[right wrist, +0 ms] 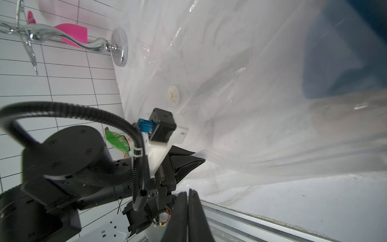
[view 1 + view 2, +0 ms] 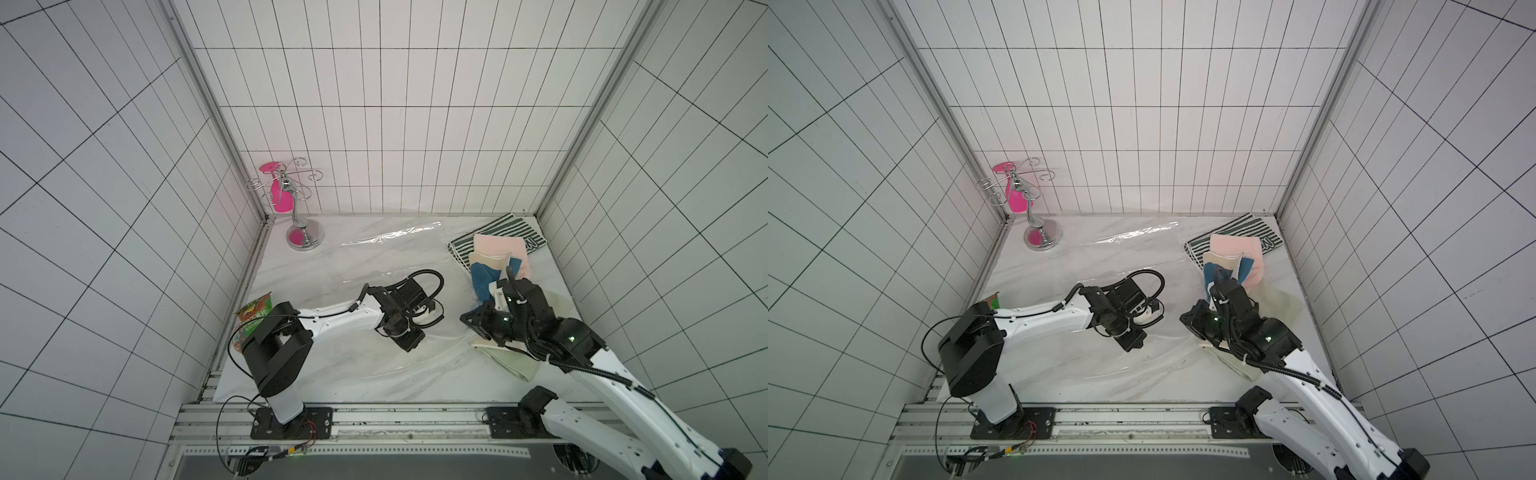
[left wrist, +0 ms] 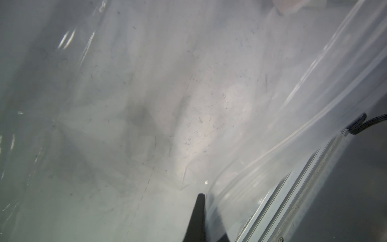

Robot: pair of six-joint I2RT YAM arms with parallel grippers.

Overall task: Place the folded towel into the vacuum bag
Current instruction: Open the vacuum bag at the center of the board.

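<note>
The vacuum bag [image 2: 374, 257] [image 2: 1100, 257] lies as a wide clear sheet across the marble table, and its round white valve [image 1: 173, 96] shows in the right wrist view. My left gripper [image 2: 412, 347] [image 3: 206, 197] is shut on the bag's edge near the table's front, lifting the film [image 1: 251, 104]. Folded towels are piled at the back right: striped [image 2: 498, 230], pink [image 2: 498, 247] and blue [image 2: 482, 278]. My right gripper [image 2: 464, 319] [image 1: 188, 193] hovers beside the bag's right edge, in front of the pile. Its fingers are shut, with nothing visible between them.
A pale green cloth [image 2: 513, 363] lies under my right arm. A chrome stand [image 2: 303, 239] with a pink piece [image 2: 280, 199] is in the back left corner. A green and orange snack packet [image 2: 253, 318] leans by the left wall. An aluminium rail [image 2: 395, 415] runs along the front.
</note>
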